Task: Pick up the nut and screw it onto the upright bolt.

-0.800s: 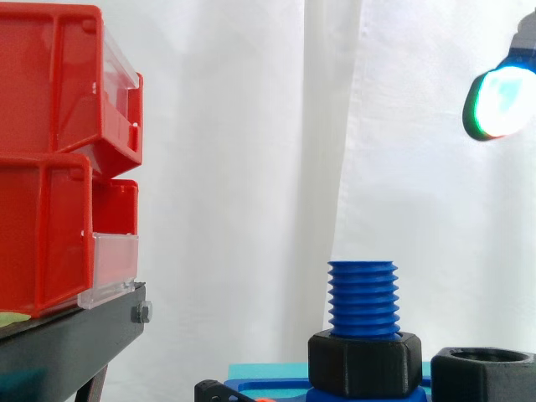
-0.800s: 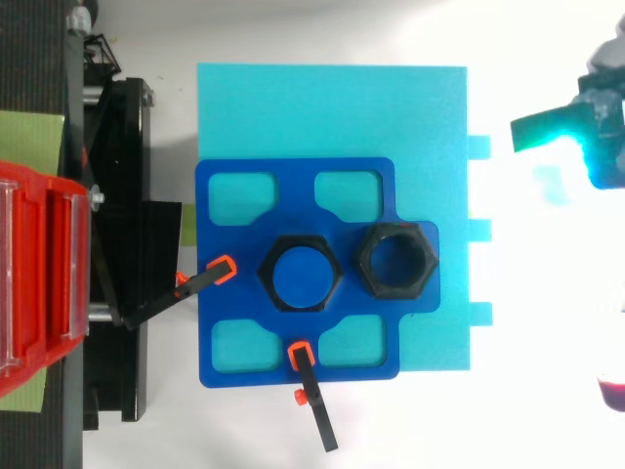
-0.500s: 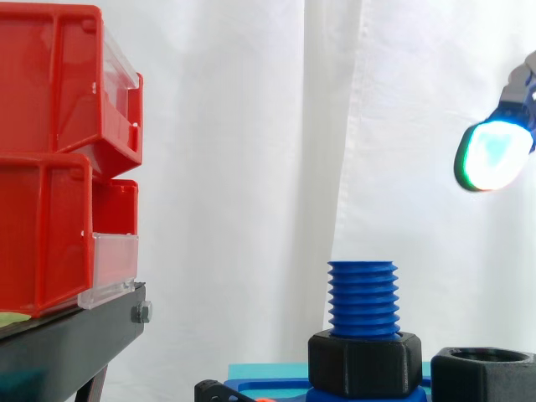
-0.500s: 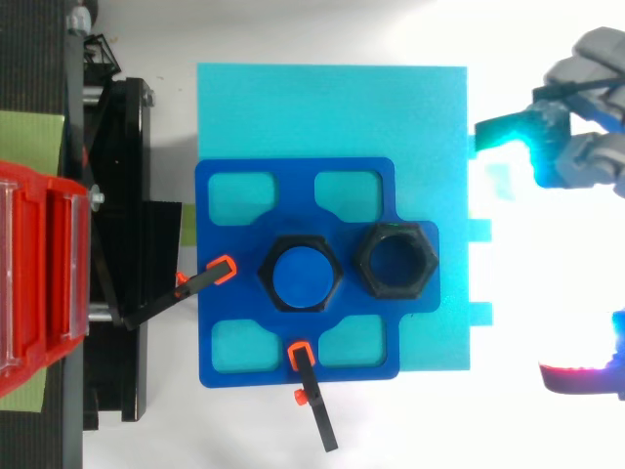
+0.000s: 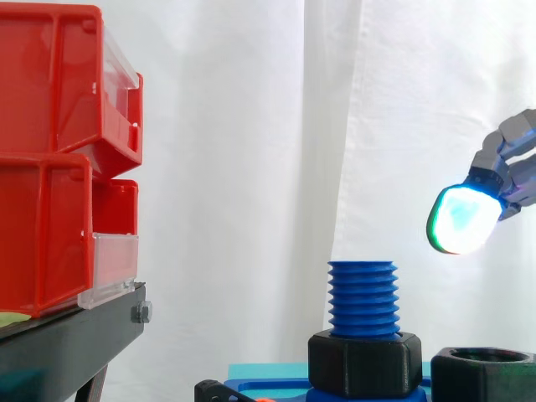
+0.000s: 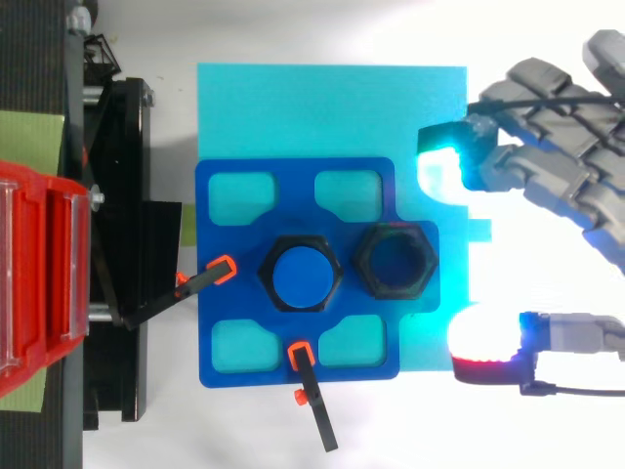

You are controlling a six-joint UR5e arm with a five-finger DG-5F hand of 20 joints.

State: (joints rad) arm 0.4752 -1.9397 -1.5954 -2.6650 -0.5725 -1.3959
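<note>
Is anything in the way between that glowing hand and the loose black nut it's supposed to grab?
Nothing visible. The hand hangs open, higher than the nut and off to one side, with only air between them. The bolt stands on the nut's other side, away from the hand.

We are seeing the hand point(image 6: 552, 171) running off the right edge in the top view, with its palm lying beyond the frame. The glow of its fingertips point(image 6: 483, 342) is washing out the cyan board's point(image 6: 332, 107) right rim. In the side view the bottom and right edges are cropping the nut point(image 5: 479, 378). The bolt's point(image 5: 363, 297) foot is hiding inside a black collar point(image 5: 364, 364), and the left edge is cutting off the red bins point(image 5: 50, 159).
</note>
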